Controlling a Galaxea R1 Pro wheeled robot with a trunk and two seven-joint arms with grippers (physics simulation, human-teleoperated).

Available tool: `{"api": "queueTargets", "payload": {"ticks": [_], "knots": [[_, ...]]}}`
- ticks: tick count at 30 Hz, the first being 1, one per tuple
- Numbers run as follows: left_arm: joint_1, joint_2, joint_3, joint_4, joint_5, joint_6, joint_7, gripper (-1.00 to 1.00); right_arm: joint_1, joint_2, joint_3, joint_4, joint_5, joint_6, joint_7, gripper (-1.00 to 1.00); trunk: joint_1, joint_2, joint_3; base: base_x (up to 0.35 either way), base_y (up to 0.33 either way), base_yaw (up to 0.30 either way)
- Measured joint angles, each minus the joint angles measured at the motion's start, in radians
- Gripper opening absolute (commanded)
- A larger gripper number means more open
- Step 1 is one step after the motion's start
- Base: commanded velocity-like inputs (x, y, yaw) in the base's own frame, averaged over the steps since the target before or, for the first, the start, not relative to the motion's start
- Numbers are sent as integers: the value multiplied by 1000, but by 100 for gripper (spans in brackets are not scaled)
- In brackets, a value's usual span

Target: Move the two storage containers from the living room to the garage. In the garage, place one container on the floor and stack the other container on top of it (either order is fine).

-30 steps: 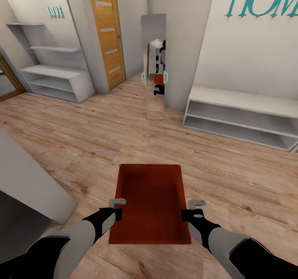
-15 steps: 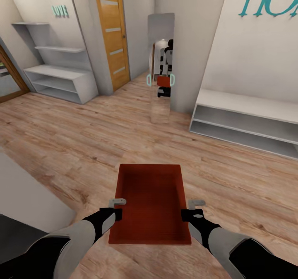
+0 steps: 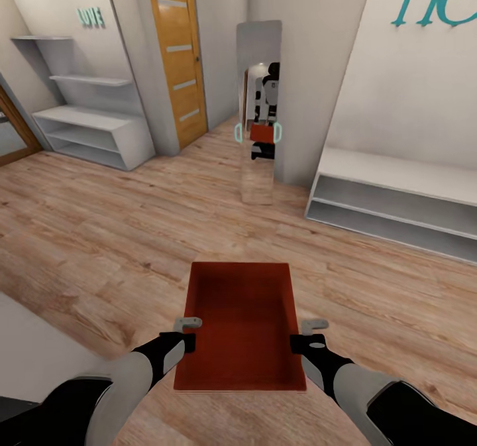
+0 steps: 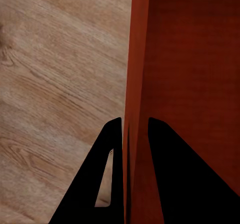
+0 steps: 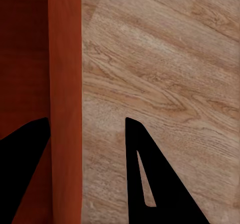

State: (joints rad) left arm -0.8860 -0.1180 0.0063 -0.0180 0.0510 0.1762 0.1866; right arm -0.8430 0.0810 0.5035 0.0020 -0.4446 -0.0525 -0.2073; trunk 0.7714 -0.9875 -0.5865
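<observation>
Head view, bin: an orange-red lidless bin (image 3: 240,327) is carried level in front of the trunk, above the wood-plank floor (image 3: 119,234); its walls are thin, its inside darker.
Head view, grippers: the left gripper (image 3: 187,341) sits at the bin's left wall, the right gripper (image 3: 298,343) at its right wall.
Head view, room: open floor lies ahead; a tall mirror (image 3: 260,108) stands against a white wall corner and reflects the robot with the bin. An orange door (image 3: 177,52) is to its left, white shelves (image 3: 86,118) further left, a low white bench shelf (image 3: 397,201) to the right.
Left wrist view: the two dark fingers (image 4: 172,179) stand apart astride the bin's wall (image 4: 137,74), one on each side.
Right wrist view: the fingers (image 5: 155,179) stand apart, astride the bin's wall (image 5: 65,84); the outer one is clear of it, and contact by the inner one cannot be told.
</observation>
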Motion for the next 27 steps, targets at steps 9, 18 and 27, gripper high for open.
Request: {"api": "queueTargets", "payload": {"ticks": [9, 18, 27], "knots": [[0, 0, -1, 0, 1, 0, 0, -100, 0, 1, 0, 0, 0, 0, 0, -100, 0, 0, 0, 322, 0, 0], [0, 0, -1, 0, 2, 0, 0, -100, 0, 2, 0, 0, 0, 0, 0, -100, 0, 0, 0, 322, 0, 0], [0, 0, -1, 0, 0, 0, 0, -100, 0, 0, 0, 0, 0, 1, 0, -100, 0, 0, 0, 322, 0, 0]]}}
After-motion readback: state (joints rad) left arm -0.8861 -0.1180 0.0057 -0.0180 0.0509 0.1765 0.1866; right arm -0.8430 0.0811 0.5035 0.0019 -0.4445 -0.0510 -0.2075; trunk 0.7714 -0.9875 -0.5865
